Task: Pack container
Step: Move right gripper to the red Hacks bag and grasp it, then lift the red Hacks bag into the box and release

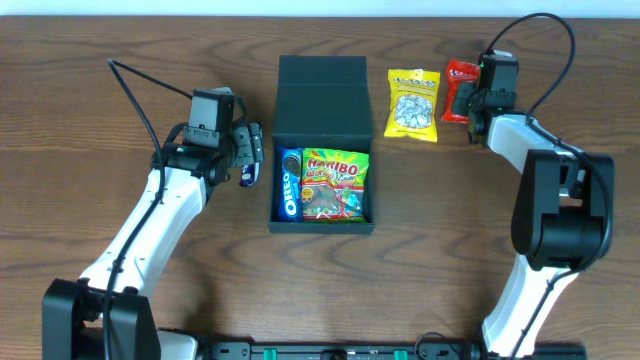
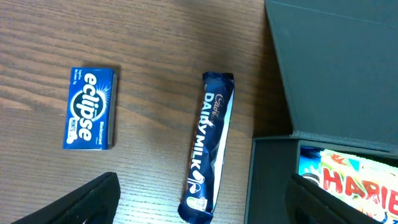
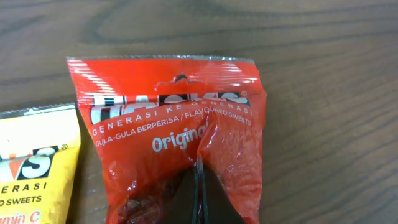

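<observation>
The dark teal container [image 1: 322, 222] stands open at mid-table with its flap lid [image 1: 322, 88] folded back. An Oreo pack [image 1: 290, 185] and a Haribo bag [image 1: 336, 185] lie inside. My left gripper [image 2: 208, 205] is open, just left of the container [image 2: 270, 180], with its fingers on either side of the lower end of a blue Dairy Milk bar [image 2: 210, 146]. A blue Eclipse box [image 2: 91, 108] lies further left. My right gripper [image 3: 199, 193] is shut, pinching the crumpled film of a red sweets packet [image 3: 168, 124], which also shows in the overhead view [image 1: 458, 78].
A yellow sweets packet [image 1: 413, 104] lies between the container and the red packet, and its edge shows in the right wrist view [image 3: 37, 168]. The tabletop [image 1: 80, 60] is brown wood.
</observation>
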### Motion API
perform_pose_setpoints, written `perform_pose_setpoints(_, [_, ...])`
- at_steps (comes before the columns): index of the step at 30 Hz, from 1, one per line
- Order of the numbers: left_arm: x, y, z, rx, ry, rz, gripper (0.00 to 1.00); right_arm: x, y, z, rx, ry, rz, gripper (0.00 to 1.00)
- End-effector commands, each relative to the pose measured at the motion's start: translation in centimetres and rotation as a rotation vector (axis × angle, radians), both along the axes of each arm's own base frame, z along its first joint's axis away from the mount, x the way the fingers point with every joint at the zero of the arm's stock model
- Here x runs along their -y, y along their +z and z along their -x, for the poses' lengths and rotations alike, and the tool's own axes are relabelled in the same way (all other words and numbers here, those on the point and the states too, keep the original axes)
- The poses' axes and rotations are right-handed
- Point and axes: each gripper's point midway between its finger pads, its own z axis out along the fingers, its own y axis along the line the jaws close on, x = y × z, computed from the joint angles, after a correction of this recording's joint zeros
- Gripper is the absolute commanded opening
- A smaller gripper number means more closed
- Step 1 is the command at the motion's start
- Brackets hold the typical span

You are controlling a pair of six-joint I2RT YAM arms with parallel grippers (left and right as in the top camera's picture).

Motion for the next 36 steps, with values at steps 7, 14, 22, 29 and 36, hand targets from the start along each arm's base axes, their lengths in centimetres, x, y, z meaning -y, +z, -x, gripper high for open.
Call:
perform_pose_setpoints(7, [-0.1, 2.6, -0.5, 0.068, -0.017, -0.004, 0.86, -0.3, 5.1, 2.3, -0.014, 0.011, 0.003, 0.02])
perform_pose_setpoints(14, [-0.3, 6.0, -0.1, 0.158, -0.034, -0.009, 0.86, -2.7, 12.2, 3.6, 0.073, 0.161, -0.011, 0.02])
perform_pose_setpoints(22, [-0.5, 10.0, 0.8, 0.262, -0.034, 0.008, 0.86, -8.7, 18.9, 6.5, 0.166, 0.413, -0.113, 0.02])
perform_pose_setpoints(29, [-1.2, 12.3, 2.4, 0.309, -0.032, -0.017, 0.86, -17.4, 21.7, 10.7, 0.190, 0.763, -0.227, 0.01])
perform_pose_setpoints(36, [-3.1, 15.9, 5.0, 0.398, 0.028, -0.058, 0.86, -24.5, 20.3, 15.3, 0.115, 1.058, -0.202, 0.02])
